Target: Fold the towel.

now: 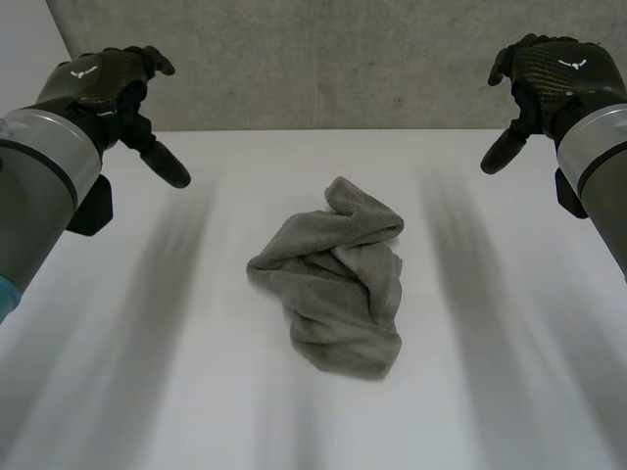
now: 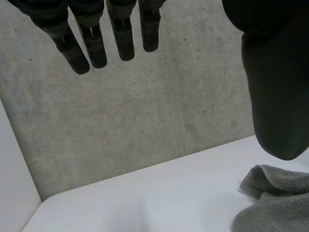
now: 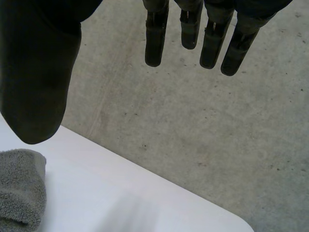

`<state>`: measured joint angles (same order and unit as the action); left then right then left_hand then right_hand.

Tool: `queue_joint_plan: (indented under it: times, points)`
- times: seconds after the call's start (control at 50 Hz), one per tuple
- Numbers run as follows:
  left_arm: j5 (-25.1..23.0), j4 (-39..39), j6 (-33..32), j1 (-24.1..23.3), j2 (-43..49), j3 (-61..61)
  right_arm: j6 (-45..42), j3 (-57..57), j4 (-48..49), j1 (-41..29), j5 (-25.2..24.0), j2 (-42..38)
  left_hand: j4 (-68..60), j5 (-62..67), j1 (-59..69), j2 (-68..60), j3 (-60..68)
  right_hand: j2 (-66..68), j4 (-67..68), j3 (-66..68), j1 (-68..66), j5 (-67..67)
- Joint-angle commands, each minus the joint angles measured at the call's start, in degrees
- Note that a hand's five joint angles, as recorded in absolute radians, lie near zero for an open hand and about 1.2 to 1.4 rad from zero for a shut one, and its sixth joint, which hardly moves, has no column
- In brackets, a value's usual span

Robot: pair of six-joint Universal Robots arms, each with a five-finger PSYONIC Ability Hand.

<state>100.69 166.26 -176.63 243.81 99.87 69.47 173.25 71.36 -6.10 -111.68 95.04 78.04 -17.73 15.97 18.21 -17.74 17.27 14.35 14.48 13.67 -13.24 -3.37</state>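
Note:
A grey towel [image 1: 336,277] lies crumpled in a heap at the middle of the white table [image 1: 196,372]. My left hand [image 1: 106,86] hangs high over the table's far left, well clear of the towel, fingers relaxed and holding nothing. My right hand [image 1: 549,78] hangs the same way over the far right, also empty. In the left wrist view my left hand's fingers [image 2: 123,41] are straight, and part of the towel [image 2: 273,203] lies beyond its thumb. In the right wrist view my right hand's fingers [image 3: 212,43] are straight too, with a towel edge [image 3: 21,186] beneath its thumb.
A grey concrete wall [image 1: 323,59] runs along the table's far edge. A rounded table corner [image 3: 236,220] appears in the right wrist view, and another table corner [image 2: 43,205] in the left wrist view. Bare white table surrounds the towel on all sides.

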Motion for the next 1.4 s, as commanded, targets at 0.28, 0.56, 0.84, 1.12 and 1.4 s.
queue_joint_plan:
  times: [0.28,0.56,0.84,1.12,1.4]
  points:
    - [-6.3,10.99,-13.82,-15.1,5.41,22.27,-41.33,10.29,-2.78,-3.2,-20.77,-4.92,-3.08,-5.16,2.6,-3.07,3.54,-4.35,-4.48,-3.67,3.24,3.37]
    - [-6.21,26.31,-15.67,-20.57,17.1,25.8,-44.05,13.01,3.46,-5.74,-25.78,-16.87,-9.63,1.39,9.15,-9.62,10.09,6.0,5.87,6.68,-7.1,-6.98]
    - [-4.54,32.98,-15.67,-20.83,22.91,23.95,-43.97,13.01,13.04,-6.18,-20.86,-20.48,-37.71,29.47,37.23,-37.69,38.17,43.48,43.34,44.15,-44.58,-44.45]
    - [-3.05,36.77,-15.76,-20.83,26.61,21.76,-43.18,12.66,12.6,-5.92,-21.29,-21.79,-62.27,54.03,61.79,-62.26,62.73,63.45,63.31,64.12,-64.55,-64.42]
    - [-3.57,33.26,-22.62,-13.1,14.92,13.49,-32.32,-5.67,5.47,-3.91,-22.09,-18.39,-62.27,54.03,61.79,-62.26,62.73,65.65,65.52,66.33,-66.76,-66.63]
